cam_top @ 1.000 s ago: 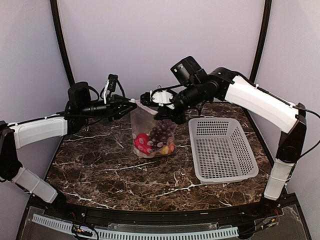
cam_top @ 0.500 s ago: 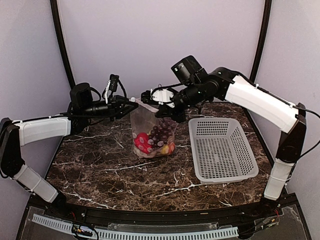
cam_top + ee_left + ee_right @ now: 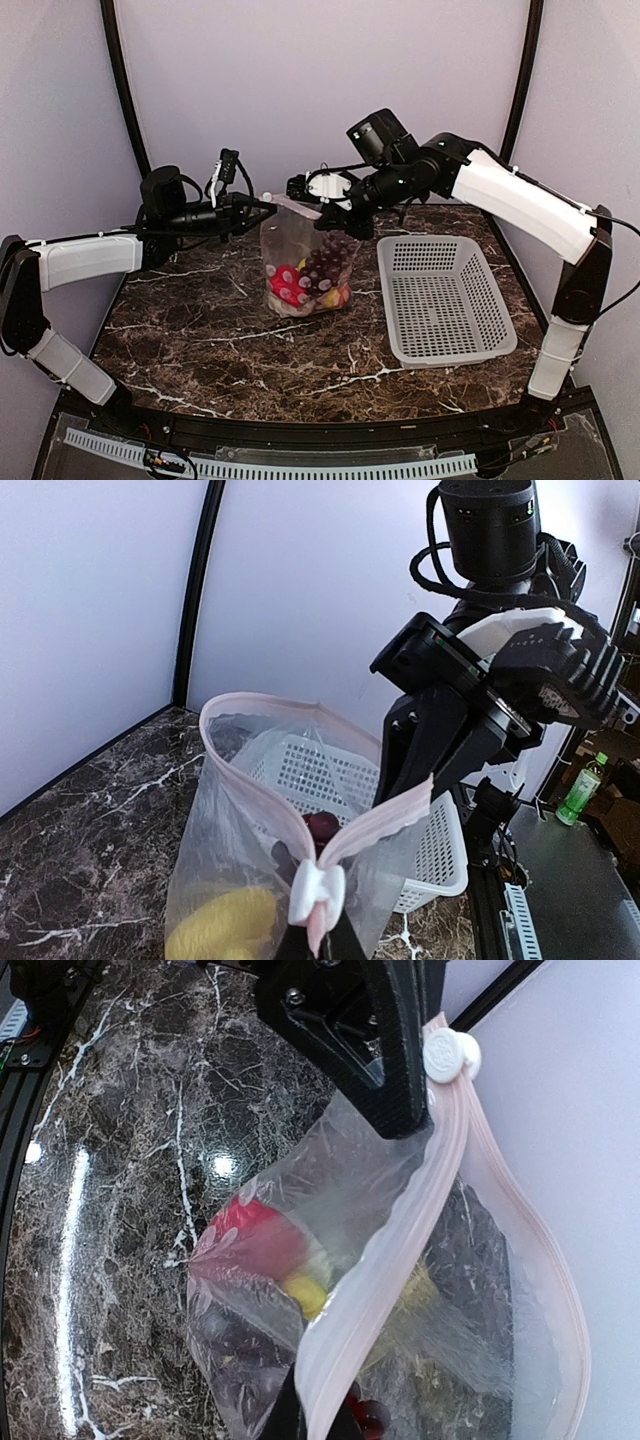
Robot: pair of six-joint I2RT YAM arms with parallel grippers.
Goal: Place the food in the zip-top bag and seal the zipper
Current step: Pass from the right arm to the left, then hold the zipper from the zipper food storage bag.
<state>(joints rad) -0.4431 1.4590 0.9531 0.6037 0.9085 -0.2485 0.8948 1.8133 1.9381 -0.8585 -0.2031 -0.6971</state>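
Above the dark marbled surface [image 3: 200, 330], the clear zip-top bag [image 3: 305, 265] is held upright with the food [image 3: 298, 283] inside, the left gripper [image 3: 262, 205] and the right gripper [image 3: 325, 222] each clamped on one end of its zipper [image 3: 378, 822]. Both wrist views show the pale pink strip gaping and a white slider [image 3: 318, 890]. Overhead, a white perforated basket [image 3: 445, 300] sits to the right.
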